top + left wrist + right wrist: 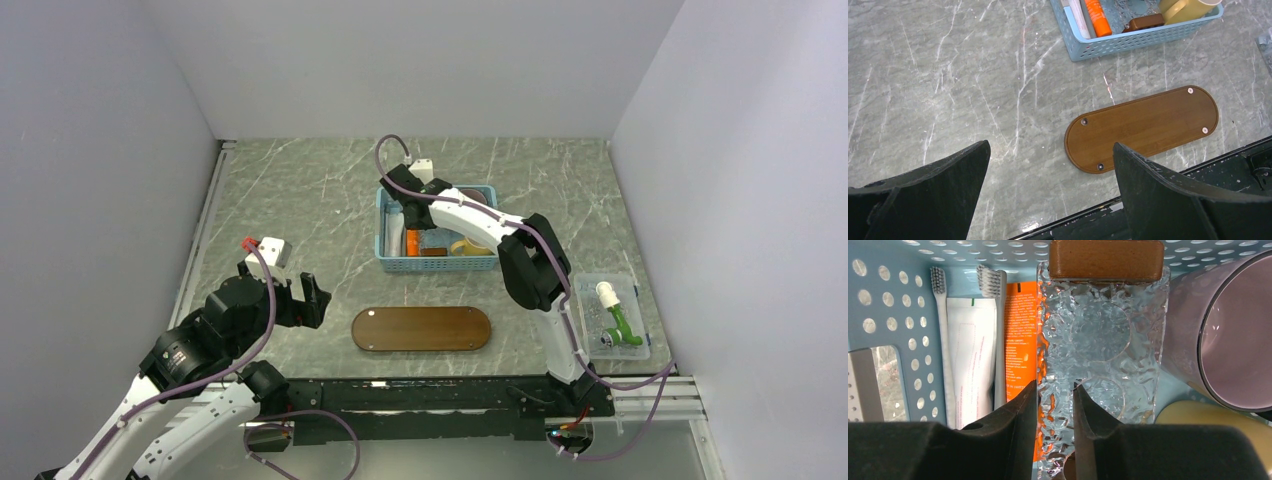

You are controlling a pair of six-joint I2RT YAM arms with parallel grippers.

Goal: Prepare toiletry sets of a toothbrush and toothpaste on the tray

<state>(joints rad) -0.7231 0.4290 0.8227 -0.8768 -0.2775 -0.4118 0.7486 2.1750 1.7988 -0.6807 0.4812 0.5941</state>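
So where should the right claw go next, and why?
Probably a small slide sideways onto the nearer toothbrush. The right gripper has its narrow jaws over the edge of the clear bumpy plate, which isn't part of a set. The toothbrush lies just past the orange tube, and the tray holds nothing yet.

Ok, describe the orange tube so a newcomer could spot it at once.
Start at the light-blue perforated plastic basket beyond the dark-brown wooden tray. In its left part, the flat orange tube lies between a pale slim toothbrush and a clear rippled dish. It is the only bright orange thing there, with small printed text.
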